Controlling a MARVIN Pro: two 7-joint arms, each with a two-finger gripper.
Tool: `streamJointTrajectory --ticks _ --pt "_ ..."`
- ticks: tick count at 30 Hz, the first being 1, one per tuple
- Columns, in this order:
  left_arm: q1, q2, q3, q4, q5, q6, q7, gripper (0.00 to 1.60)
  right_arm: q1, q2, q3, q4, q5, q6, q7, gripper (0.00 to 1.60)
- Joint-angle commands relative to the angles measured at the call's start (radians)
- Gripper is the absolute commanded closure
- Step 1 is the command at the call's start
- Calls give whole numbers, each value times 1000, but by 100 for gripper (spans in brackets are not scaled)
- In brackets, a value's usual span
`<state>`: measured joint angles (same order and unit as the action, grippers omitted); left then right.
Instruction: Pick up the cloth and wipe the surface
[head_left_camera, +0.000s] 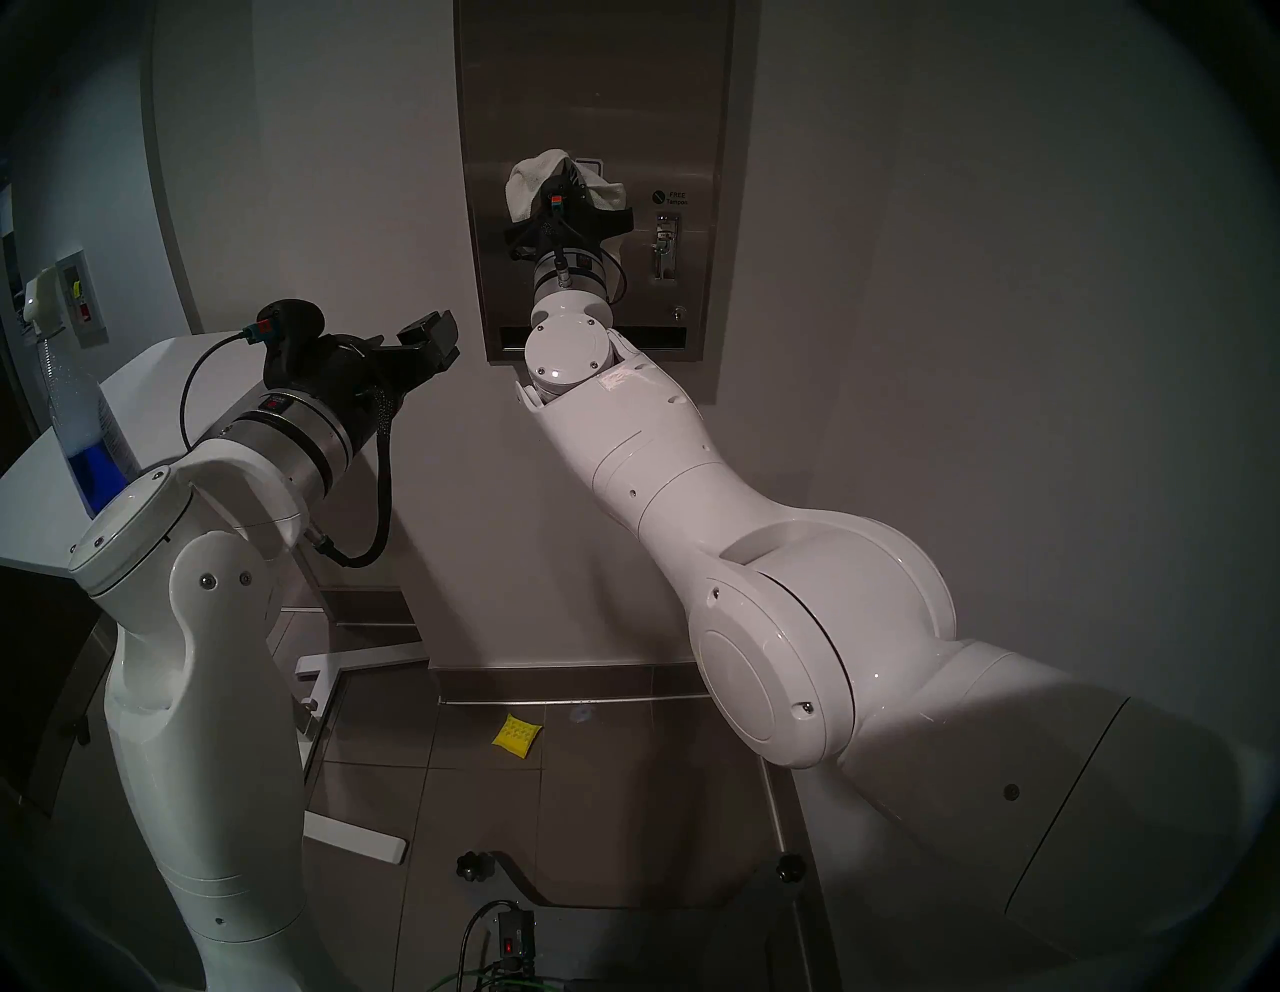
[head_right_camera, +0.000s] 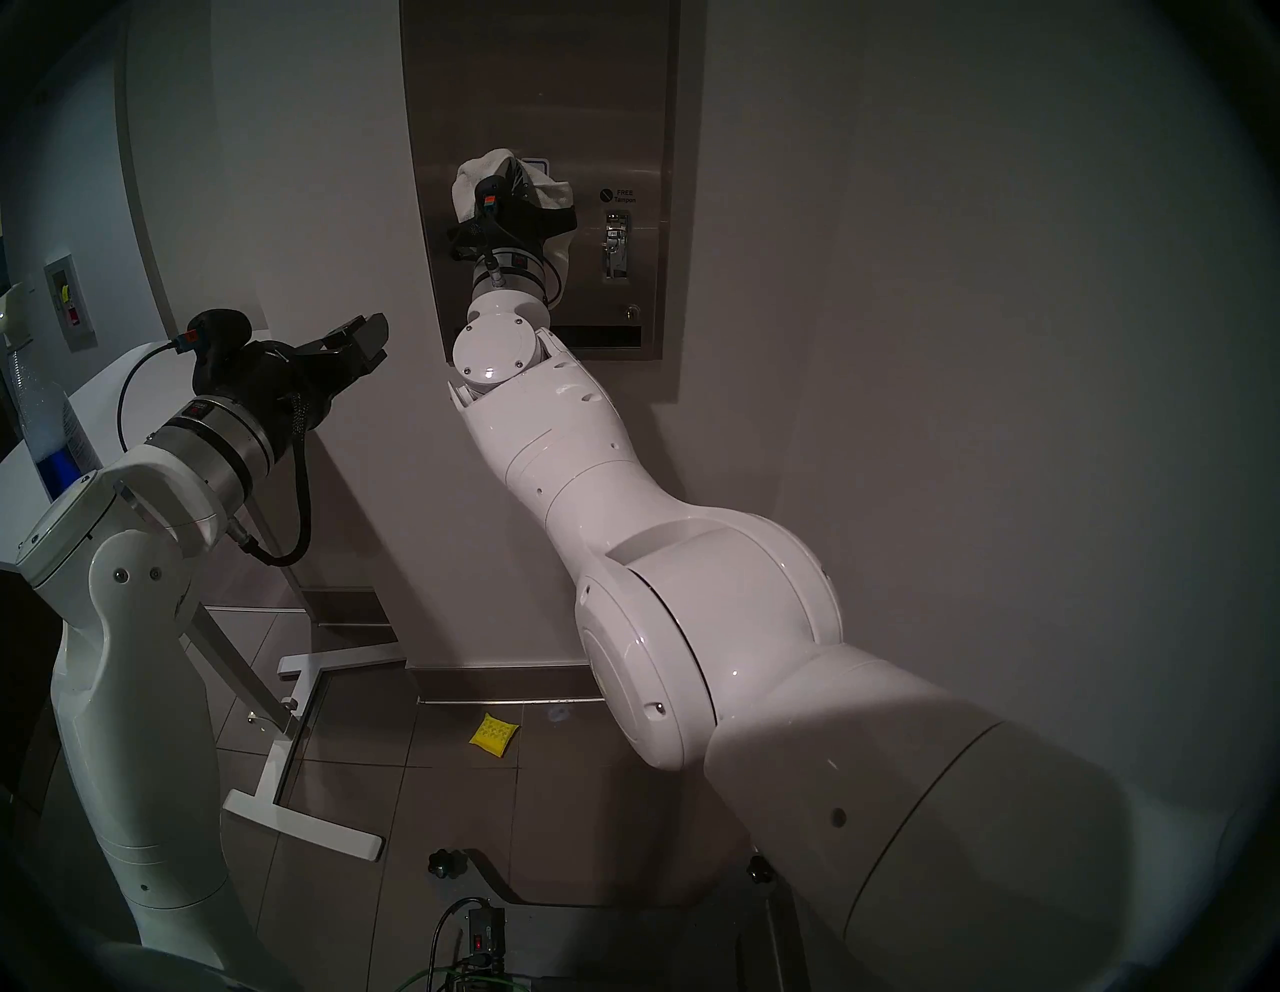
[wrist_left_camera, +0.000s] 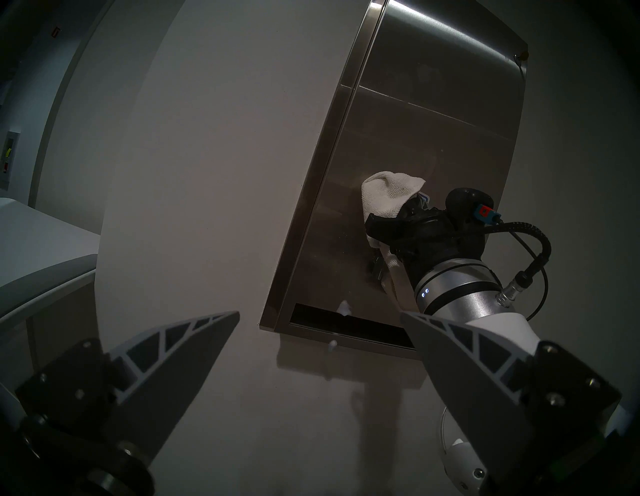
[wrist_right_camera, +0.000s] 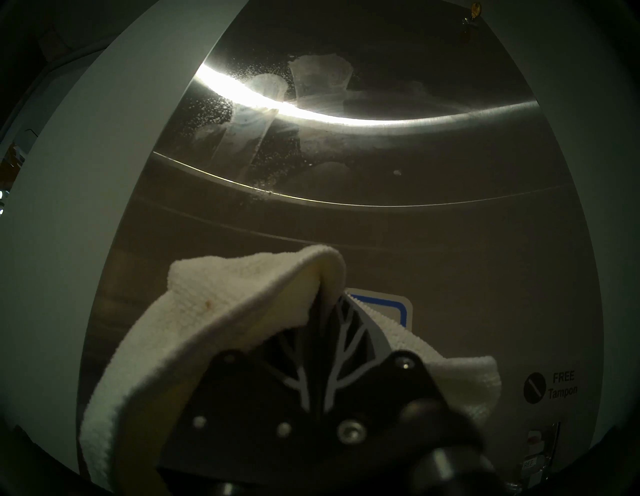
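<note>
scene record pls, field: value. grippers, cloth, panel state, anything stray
right gripper: shut on the cloth, aimed at the dispenser front
left gripper: open, holding nothing, off to the panel's left
cloth position: mid panel, covering part of the blue-bordered label
panel state: whitish smears and specks above the cloth, unwiped
right lever: clear of the cloth
dark slot: below the gripper
stray: yellow pad on the floor tiles; spray bottle on the white table

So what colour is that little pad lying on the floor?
Bright yellow, with a quilted pattern; the pad shows best in the head view.
</note>
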<state>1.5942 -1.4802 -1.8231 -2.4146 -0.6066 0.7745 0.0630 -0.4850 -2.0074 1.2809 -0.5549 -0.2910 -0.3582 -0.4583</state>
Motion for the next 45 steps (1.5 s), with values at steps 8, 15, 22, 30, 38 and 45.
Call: streamJointTrajectory --ticks 8,15,22,30,38,45 --pt "-23 2 1 -28 -2 -9 -3 0 -199 0 -31 -116 39 82 22 160" --pt "-24 2 1 -29 -2 -9 -2 0 -261 7 -4 -239 65 163 -5 160" --pt "-25 1 2 -29 -2 -9 -1 0 -271 10 -29 -335 60 219 45 160" --pt "-23 2 1 -28 -3 -9 -2 0 -187 7 -69 -439 38 183 83 160" --pt "-23 2 1 -29 -3 -9 -2 0 -173 10 -82 -483 33 199 112 160" --pt "-25 1 2 -29 -2 -9 0 0 -244 19 -67 -541 61 310 153 160"
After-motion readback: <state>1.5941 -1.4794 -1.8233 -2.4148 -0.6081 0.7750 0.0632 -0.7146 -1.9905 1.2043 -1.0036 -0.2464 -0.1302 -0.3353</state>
